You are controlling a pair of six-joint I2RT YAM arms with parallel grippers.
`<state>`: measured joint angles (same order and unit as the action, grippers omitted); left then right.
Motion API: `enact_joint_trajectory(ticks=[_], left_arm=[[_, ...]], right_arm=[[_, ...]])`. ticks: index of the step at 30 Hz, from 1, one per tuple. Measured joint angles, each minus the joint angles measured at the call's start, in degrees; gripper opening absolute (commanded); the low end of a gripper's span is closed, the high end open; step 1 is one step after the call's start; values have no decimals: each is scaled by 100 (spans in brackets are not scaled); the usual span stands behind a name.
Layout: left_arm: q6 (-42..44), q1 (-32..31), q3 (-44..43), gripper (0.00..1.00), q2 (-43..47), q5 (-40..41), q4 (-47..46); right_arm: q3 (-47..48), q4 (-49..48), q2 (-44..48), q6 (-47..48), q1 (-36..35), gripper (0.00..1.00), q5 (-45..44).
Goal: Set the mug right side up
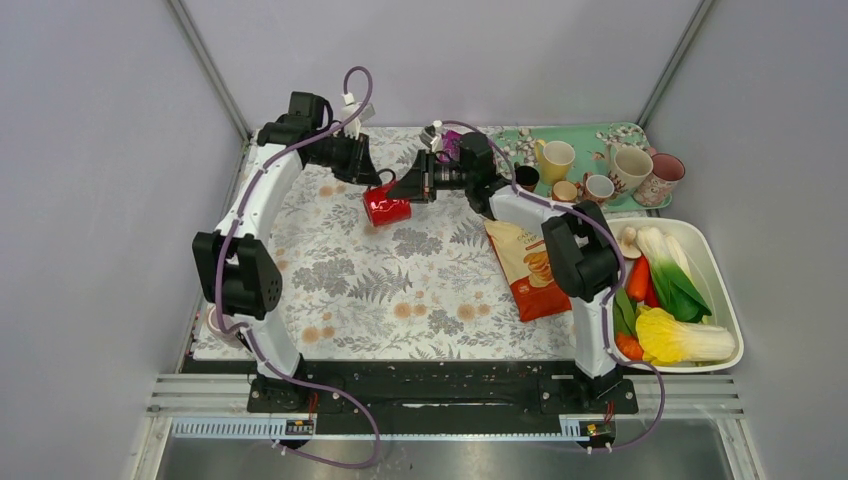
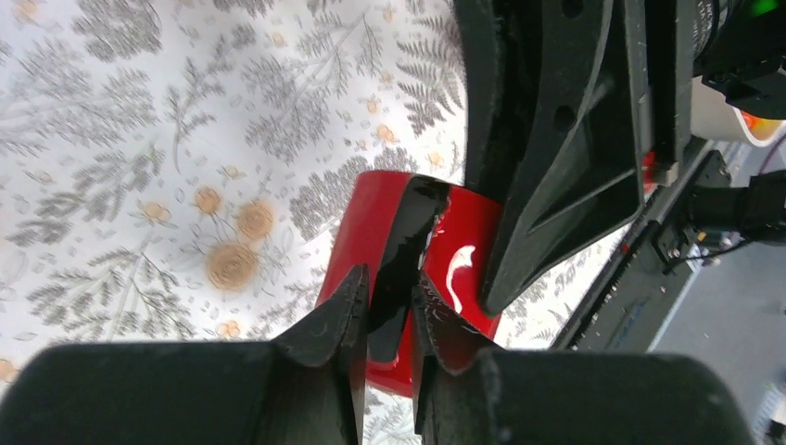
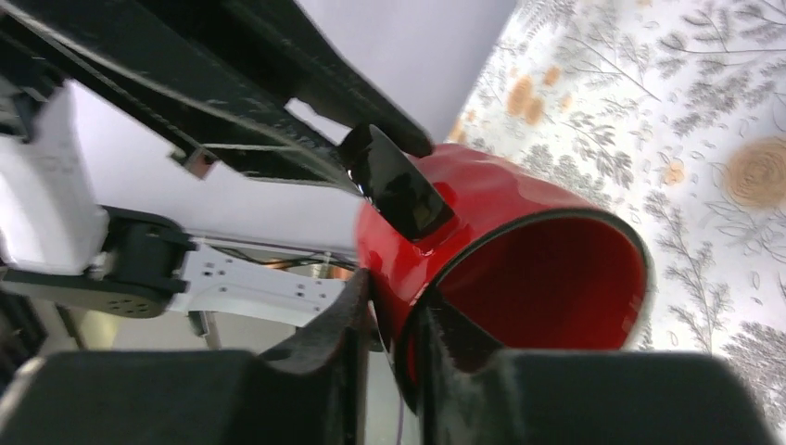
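The red mug [image 1: 386, 208] with a black handle [image 2: 403, 250] is held on its side over the floral mat [image 1: 400, 290], its mouth toward the right arm. My left gripper [image 1: 372, 183] is shut on the handle; in the left wrist view its fingertips [image 2: 387, 283] pinch the black strip against the red wall [image 2: 463, 250]. My right gripper [image 1: 405, 190] is shut on the mug's rim: in the right wrist view [image 3: 394, 297] one finger is inside the red opening [image 3: 547, 287] and one is outside. The handle also shows in that view [image 3: 399, 185].
An orange snack bag [image 1: 528, 268] lies on the mat to the right of the mug. A green tray [image 1: 625, 132] with several mugs stands at the back right. A white bin [image 1: 725, 290] of vegetables stands at the right edge.
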<state>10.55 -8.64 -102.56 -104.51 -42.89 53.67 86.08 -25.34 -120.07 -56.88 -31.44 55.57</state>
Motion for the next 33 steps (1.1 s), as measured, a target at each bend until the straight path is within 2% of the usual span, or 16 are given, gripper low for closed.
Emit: enact_joint_trajectory(ticks=[1, 3, 4, 5, 7, 9, 15, 20, 22, 25, 27, 33], left_arm=[[-20, 4, 0, 0, 37, -7, -96], [-35, 4, 0, 2, 101, 22, -262], [-61, 4, 0, 34, 120, 9, -345], [-90, 2, 0, 62, 153, 28, -413], [-188, -15, 0, 96, 205, 138, -520], [-321, 13, 0, 99, 264, 289, -680], [-214, 350, -278, 99, 407, 1025, -590], [256, 470, -264, 99, 621, 2111, -326], [439, 457, 4, 99, 798, 2516, -264], [737, 444, 638, 99, 1073, 3099, -92], [901, 439, 973, 99, 1139, 3370, 63], [1287, 439, 1731, 99, 1145, 4017, 435]], right_arm=[[0, -151, 0, -107, 31, 1, 44], [20, -505, 24, -400, 87, 0, 151], [26, -503, 61, -444, 105, 0, 138], [37, -494, 90, -461, 122, 0, 138], [76, -208, 177, -144, 151, 0, 129], [116, 420, 293, 378, 186, 0, 66], [968, 3593, 560, 2564, 601, 0, -966], [2546, 5729, 551, 4004, 1497, 0, -2374], [3641, 6481, 356, 4476, 1829, 0, -3067], [5530, 7095, -197, 5062, 2319, 0, -4183], [6220, 7241, -461, 5318, 2583, 0, -4791], [6242, 7302, -990, 5678, 3224, 0, -5668]])
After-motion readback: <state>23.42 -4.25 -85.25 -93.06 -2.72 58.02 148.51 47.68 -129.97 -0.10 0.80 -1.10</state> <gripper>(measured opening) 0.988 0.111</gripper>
